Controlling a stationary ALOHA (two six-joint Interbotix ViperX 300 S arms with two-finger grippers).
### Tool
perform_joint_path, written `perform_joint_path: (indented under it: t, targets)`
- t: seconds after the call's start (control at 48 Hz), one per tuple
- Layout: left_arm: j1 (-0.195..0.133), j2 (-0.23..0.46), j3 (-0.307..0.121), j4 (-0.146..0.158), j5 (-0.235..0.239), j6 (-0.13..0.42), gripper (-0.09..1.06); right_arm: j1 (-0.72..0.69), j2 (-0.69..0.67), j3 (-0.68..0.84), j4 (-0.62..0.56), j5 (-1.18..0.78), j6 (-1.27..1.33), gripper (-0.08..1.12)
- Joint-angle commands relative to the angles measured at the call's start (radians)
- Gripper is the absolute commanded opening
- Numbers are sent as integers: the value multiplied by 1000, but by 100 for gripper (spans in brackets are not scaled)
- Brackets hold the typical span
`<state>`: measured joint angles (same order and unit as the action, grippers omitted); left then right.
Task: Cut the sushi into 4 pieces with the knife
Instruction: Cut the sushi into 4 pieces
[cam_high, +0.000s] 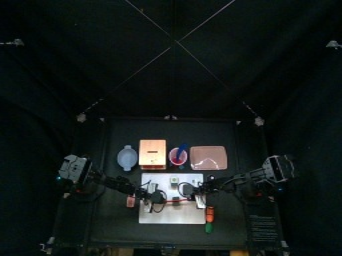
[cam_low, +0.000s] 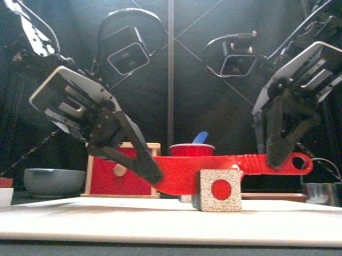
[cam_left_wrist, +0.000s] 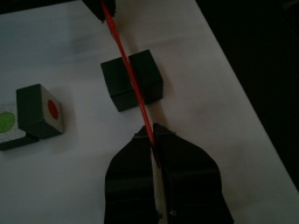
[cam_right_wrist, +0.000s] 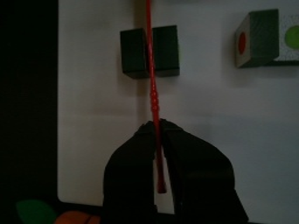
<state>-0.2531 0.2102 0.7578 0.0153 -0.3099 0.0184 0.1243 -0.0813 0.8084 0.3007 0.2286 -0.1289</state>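
Observation:
A red toy knife (cam_low: 221, 163) hangs level just above the white cutting board (cam_low: 147, 216), with a gripper at each end. My left gripper (cam_low: 150, 172) is shut on its blade end and my right gripper (cam_low: 278, 160) on the handle end. In the left wrist view the knife (cam_left_wrist: 126, 74) crosses a dark green sushi block (cam_left_wrist: 128, 79) edge-on, beyond my left gripper (cam_left_wrist: 149, 131). In the right wrist view my right gripper (cam_right_wrist: 156, 125) holds the knife (cam_right_wrist: 151, 52) over the same block (cam_right_wrist: 149, 50). Another sushi piece (cam_left_wrist: 35, 114) with a white end lies apart from it.
At the back of the table stand a blue-grey bowl (cam_high: 127, 157), the wooden box with a red drawer front (cam_high: 151, 157), a red cup (cam_high: 178, 155) holding a blue knife (cam_low: 201, 138), and the pink tray (cam_high: 209, 157). Bare board lies beside the pieces.

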Motion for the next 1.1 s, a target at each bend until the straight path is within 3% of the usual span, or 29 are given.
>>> perform_joint_path:
  t: [0.021,0.271,0.479,0.583,0.896,1.104]
  targets:
    - [-26,20,-23,5,15,6,23,-12,2,-11,2,-11,-3,13]
    - [-14,98,-37,5,8,6,23,-3,89,-15,11,-40,-2,13]
    - [3,97,-35,6,8,11,23,-9,95,-14,0,-52,-3,13]
    - [29,91,-32,14,8,12,23,-21,91,-14,-18,-52,-3,13]
    - [106,67,-31,107,8,12,23,-78,75,-15,-55,-52,-3,13]
    - [140,41,-17,133,8,12,23,-97,57,-17,-60,-52,-3,13]
